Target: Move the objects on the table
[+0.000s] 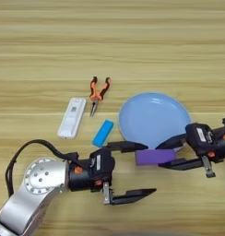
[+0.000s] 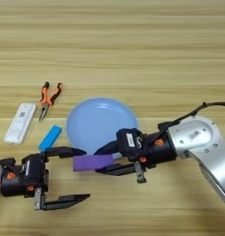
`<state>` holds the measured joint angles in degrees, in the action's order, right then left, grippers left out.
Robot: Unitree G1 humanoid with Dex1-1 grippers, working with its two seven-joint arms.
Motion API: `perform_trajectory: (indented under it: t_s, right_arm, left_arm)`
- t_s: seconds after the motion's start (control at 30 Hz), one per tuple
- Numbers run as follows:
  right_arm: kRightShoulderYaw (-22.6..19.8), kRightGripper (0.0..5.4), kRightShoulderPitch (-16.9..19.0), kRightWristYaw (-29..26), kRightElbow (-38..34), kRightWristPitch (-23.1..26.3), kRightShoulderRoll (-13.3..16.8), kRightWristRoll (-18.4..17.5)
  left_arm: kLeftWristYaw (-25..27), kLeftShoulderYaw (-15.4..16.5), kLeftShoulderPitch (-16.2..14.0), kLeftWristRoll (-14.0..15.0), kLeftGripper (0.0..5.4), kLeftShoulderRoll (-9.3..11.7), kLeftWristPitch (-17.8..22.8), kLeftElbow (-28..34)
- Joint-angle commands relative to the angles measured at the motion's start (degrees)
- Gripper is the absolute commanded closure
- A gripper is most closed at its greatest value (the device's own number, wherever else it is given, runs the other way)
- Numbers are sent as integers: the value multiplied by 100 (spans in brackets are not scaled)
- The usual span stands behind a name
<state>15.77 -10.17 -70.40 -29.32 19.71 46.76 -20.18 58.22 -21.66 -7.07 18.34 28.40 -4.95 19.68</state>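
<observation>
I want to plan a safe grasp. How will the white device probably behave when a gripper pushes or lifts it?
The white device looks like hard plastic, so probably stiff and light. It lies flat on the table, so a push should slide it, not roll it. Being long, it may turn if pushed near one end.

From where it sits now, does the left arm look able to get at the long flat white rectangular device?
Probably yes. The left end effector is open and holds nothing, and the white device lies uncovered up-left of it. Only the small bright blue block lies close to that path; the orange-handled pliers lie farther off.
</observation>
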Motion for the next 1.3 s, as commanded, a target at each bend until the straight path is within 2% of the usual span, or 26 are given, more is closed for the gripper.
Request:
perform_trajectory:
  t_s: [0.03, 0.07, 0.67, 0.77, 1.3]
  right_arm:
    - [0, 397, -106, 14, -82, 84, 12, -53]
    - [-4, 397, -102, 12, -86, 83, 15, -59]
    - [46, 397, -25, -39, -125, 156, 37, -134]
    - [67, 397, -37, -39, -110, 163, 24, -122]
    - [19, 397, 35, -82, -55, 129, 35, -183]
  left_arm:
    - [37, 2, 42, -49, 169, 80, -23, 90]
    - [33, 1, 44, -50, 191, 76, -24, 89]
    - [-29, 49, 48, -7, 355, 10, -67, 70]
    - [-18, 67, 53, 7, 398, 7, -72, 58]
    - [-20, 66, 105, -3, 405, -30, -56, 19]
